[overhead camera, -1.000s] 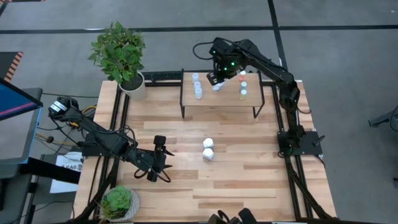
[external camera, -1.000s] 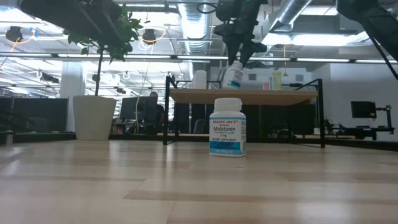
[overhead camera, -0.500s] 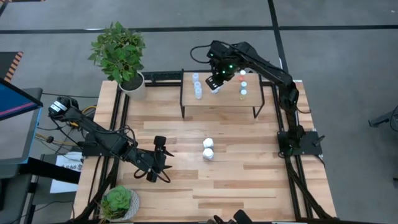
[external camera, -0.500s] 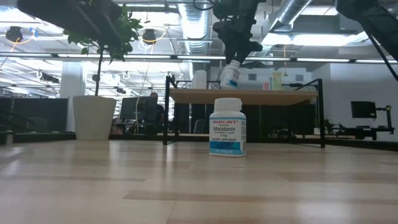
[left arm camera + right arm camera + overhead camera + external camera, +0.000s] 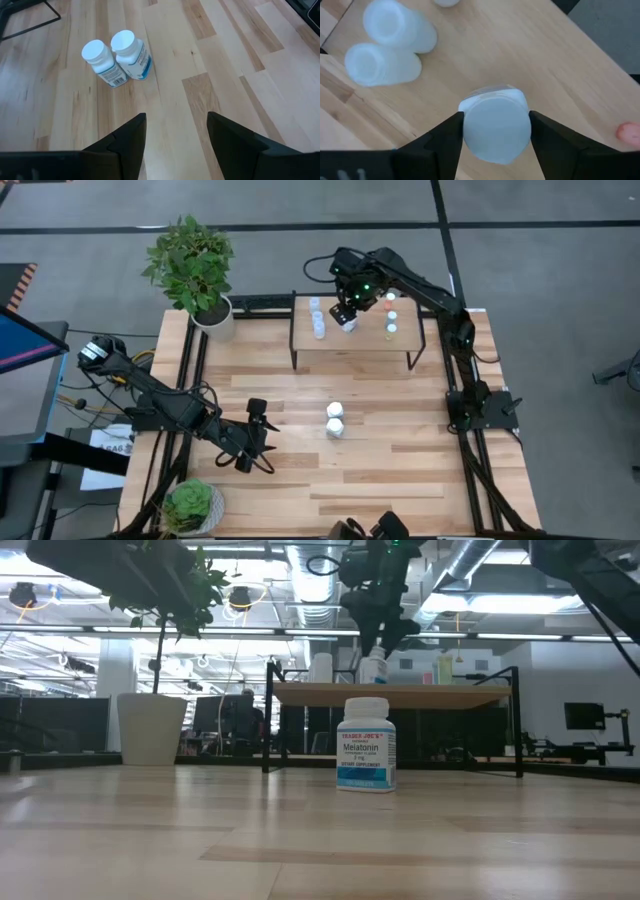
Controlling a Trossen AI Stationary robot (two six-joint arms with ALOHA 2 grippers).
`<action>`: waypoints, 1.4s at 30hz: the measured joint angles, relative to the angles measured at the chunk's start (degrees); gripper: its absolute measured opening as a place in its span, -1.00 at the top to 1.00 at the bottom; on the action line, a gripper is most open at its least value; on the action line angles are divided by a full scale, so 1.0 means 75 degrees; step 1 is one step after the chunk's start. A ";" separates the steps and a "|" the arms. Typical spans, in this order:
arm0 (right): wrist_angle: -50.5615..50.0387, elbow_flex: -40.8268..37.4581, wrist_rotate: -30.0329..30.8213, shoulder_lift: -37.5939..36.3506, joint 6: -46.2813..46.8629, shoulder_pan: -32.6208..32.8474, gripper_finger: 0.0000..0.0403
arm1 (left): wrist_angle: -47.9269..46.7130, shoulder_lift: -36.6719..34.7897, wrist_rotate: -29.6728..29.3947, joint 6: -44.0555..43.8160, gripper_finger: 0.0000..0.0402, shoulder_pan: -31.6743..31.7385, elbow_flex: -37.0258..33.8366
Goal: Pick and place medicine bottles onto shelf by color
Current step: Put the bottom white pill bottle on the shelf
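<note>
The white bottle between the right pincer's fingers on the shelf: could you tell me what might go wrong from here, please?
1. The white bottle sits snug between the right pincer fingers; a slanted retreat might drag or tip it.
2. Two pale bottles stand close by on the shelf; a sideways swing could knock them.
3. The shelf edge runs near the bottle, so a nudge could send it off.

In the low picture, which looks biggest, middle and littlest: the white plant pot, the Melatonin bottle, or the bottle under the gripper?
1. Melatonin bottle, as it stands nearest the camera.
2. White plant pot.
3. Bottle on the shelf under the right gripper.
</note>
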 joint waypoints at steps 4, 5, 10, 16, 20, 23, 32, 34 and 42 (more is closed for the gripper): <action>0.0043 0.0090 0.0000 -0.0031 0.0052 -0.0009 -0.21 | 0.0006 0.0000 0.0000 0.0000 0.01 0.0000 0.0000; 0.0040 0.0085 0.0000 -0.0065 0.0052 -0.0006 -0.21 | 0.0006 0.0000 0.0000 0.0000 0.01 0.0000 0.0000; 0.0021 0.0096 0.0003 -0.0186 0.0055 -0.0009 -0.21 | 0.0006 0.0000 0.0000 0.0000 0.01 0.0000 0.0000; -0.0011 0.0104 0.0006 -0.0397 0.0069 -0.0038 -0.21 | 0.0012 0.0000 0.0003 0.0000 0.01 0.0001 0.0000; -0.0036 0.0086 0.0125 -0.0652 0.0066 -0.0038 -0.21 | 0.0024 0.0000 0.0003 0.0000 0.01 0.0000 0.0000; -0.0107 0.0099 0.0325 -0.0882 0.0069 0.0026 -0.21 | 0.0077 0.0000 -0.0001 0.0000 0.01 0.0003 0.0000; -0.0377 -0.0089 0.0390 -0.1255 -0.0199 0.0872 -0.04 | 0.0053 0.0000 0.0061 0.0000 0.01 0.0003 0.0000; -0.0371 -0.0159 0.0490 -0.1178 -0.0198 0.1053 0.07 | 0.0050 0.0000 0.0058 0.0053 0.01 0.0003 0.0000; -0.0353 -0.1284 0.0666 -0.1089 0.0059 0.1135 0.52 | 0.0052 0.0000 0.0064 0.0085 0.01 0.0000 0.0000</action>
